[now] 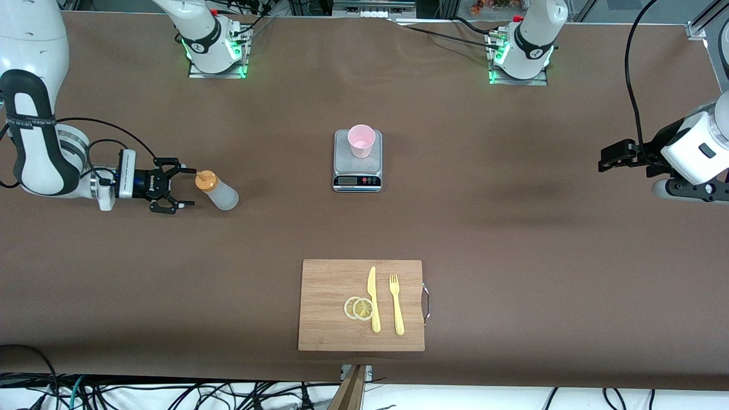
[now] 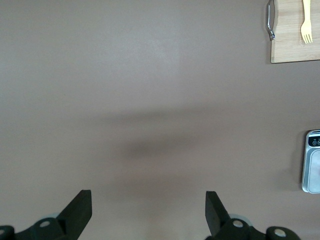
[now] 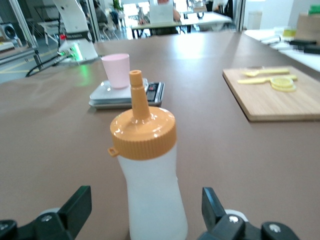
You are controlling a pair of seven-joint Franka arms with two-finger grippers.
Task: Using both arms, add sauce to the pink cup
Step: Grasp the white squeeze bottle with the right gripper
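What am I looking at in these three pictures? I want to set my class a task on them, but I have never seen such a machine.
Two white jointed robot arms stand at a brown table. One picture looks down from a high camera facing them; the other two come from cameras on each arm's wrist.

The right arm's black two-finger tool is low at its end of the table, fingers open, pointing at an upright translucent whitish squeeze bottle with an orange nozzle cap. It holds nothing yet; in its wrist picture the bottle stands between the open fingers.

The left arm waits at its end, its tool open over bare table.

Mid-table, a pale-pink plastic cup stands on a small steel kitchen scale. Nearer the high camera lies a wooden cutting board with a yellow knife, a yellow fork and two lemon slices.
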